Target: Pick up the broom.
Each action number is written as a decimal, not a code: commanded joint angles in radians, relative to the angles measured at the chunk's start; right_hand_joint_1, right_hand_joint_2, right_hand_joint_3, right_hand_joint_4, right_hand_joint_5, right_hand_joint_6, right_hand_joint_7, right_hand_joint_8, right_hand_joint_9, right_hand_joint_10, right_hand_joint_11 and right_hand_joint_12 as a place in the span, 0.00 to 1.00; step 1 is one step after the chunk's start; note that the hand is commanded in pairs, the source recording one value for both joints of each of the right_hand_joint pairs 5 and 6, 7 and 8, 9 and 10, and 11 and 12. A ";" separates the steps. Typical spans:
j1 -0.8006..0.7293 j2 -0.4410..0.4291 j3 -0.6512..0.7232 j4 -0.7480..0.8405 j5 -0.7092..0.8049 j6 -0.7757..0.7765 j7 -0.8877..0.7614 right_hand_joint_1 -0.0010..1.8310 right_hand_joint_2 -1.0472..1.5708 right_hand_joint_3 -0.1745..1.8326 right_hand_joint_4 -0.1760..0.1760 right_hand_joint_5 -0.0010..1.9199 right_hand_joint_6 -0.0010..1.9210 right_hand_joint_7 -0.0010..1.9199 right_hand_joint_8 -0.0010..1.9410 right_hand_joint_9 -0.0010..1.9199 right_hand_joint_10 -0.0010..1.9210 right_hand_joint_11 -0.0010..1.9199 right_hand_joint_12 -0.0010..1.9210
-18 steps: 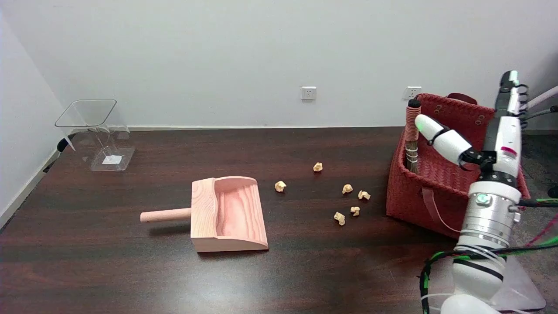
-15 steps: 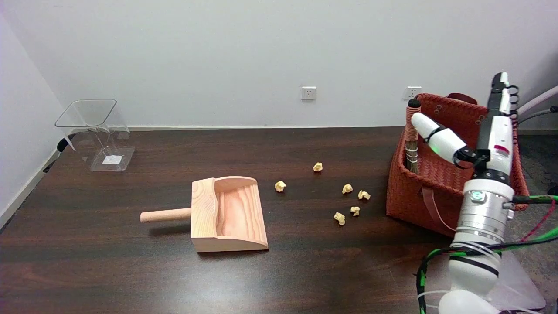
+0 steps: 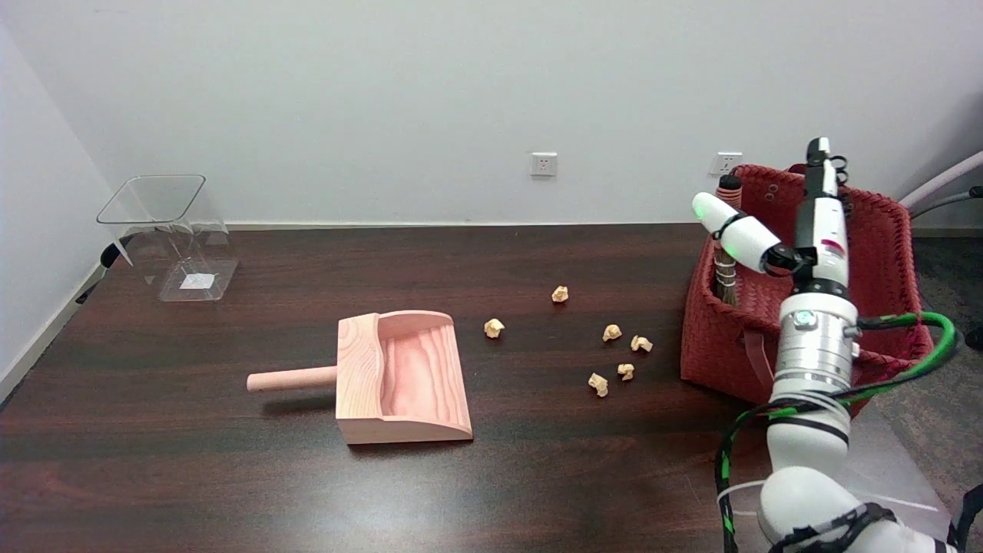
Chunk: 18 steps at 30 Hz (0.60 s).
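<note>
You are on the approach: the right hand point(image 3: 795, 230) holds nothing, thumb spread toward the broom point(image 3: 724, 253) standing upright in the red basket's point(image 3: 883, 253) left corner, so next bring the fingers around its wrapped handle and close.
</note>
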 commanded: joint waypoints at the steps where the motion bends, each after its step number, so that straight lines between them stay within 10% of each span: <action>1: 0.083 -0.008 0.097 -0.078 0.147 -0.265 0.005 0.50 0.75 0.00 0.50 0.00 0.00 0.00 0.00 0.00 0.00 0.00 0.00; 18: 0.116 -0.017 0.121 -0.150 0.186 -0.323 0.013 0.50 0.79 0.00 0.50 0.00 0.00 0.02 0.02 0.00 0.00 0.00 0.00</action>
